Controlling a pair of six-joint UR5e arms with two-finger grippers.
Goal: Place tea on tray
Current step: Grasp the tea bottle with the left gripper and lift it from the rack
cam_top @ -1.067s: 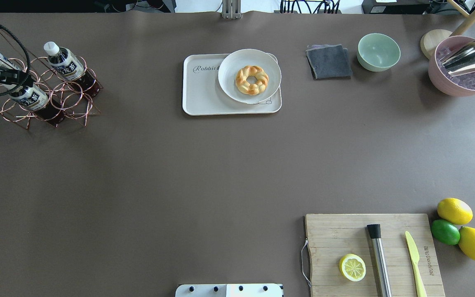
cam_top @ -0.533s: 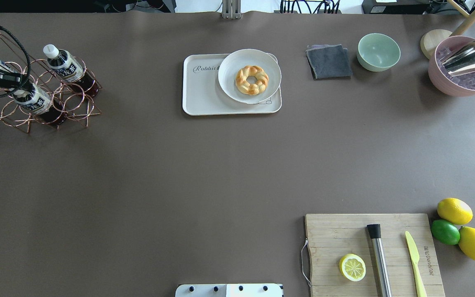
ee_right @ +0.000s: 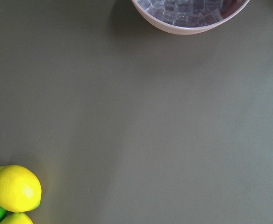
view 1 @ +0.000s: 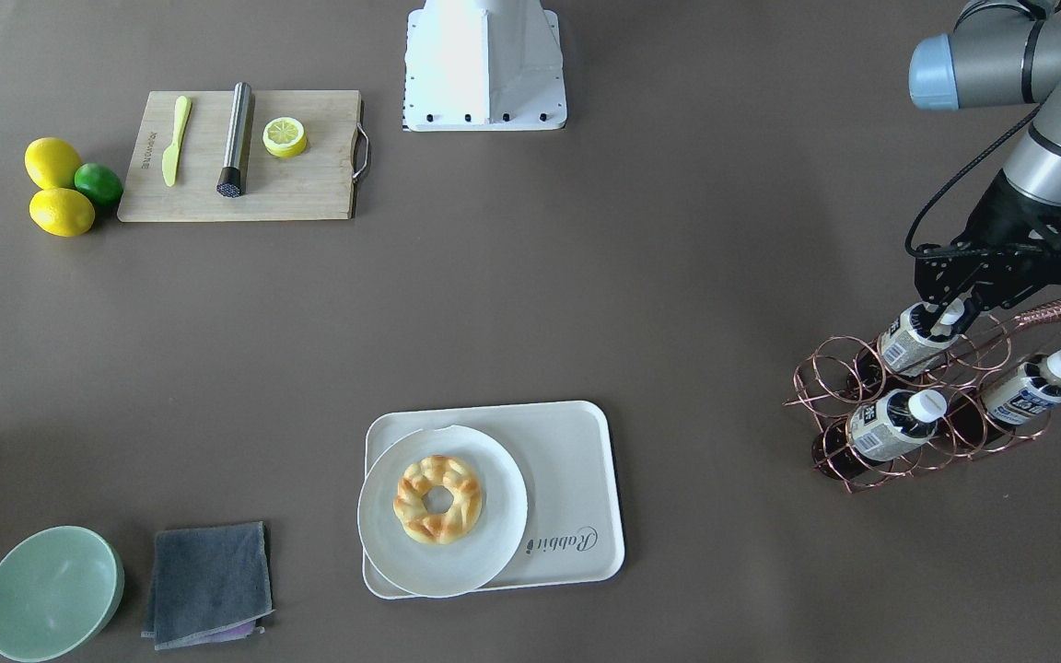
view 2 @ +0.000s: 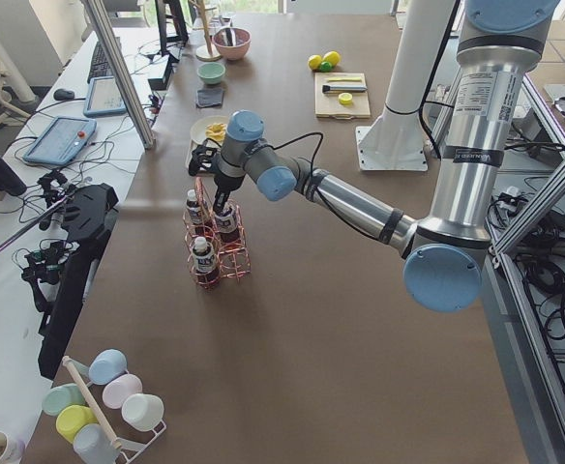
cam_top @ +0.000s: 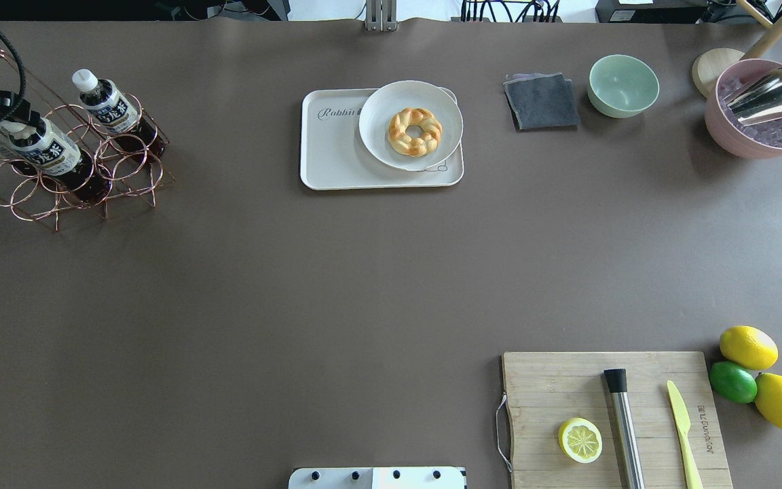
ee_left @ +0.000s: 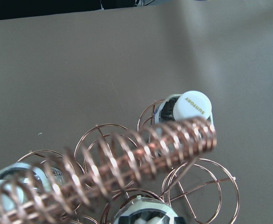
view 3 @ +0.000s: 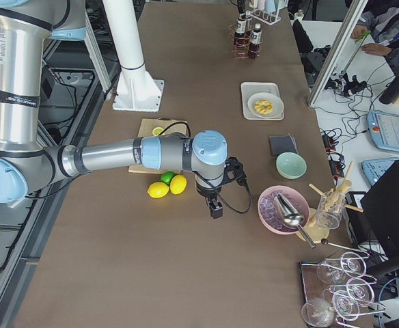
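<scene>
Three tea bottles sit tilted in a copper wire rack [cam_top: 92, 183]. My left gripper [view 1: 948, 315] is closed around the white cap of the bottle nearest the robot [view 1: 913, 343], which also shows in the overhead view [cam_top: 51, 155]. The gripper [cam_top: 21, 122] is at the overhead view's left edge. The other two bottles [view 1: 890, 422] [view 1: 1032, 385] lie free in the rack. The cream tray [cam_top: 326, 159] with "Rabbit" lettering lies at mid table. My right gripper [view 3: 215, 208] hangs near the lemons; I cannot tell whether it is open or shut.
A white plate [cam_top: 381, 109] with a braided donut [cam_top: 415, 131] covers the tray's right part. A grey cloth [cam_top: 542, 102], green bowl [cam_top: 623, 85] and pink ice bowl [cam_top: 761, 136] stand beyond. The cutting board [cam_top: 547, 387] and lemons [cam_top: 748, 347] are near right.
My left gripper has risen a little with the bottle cap in it. The held bottle and the wire rack have shifted with it.
</scene>
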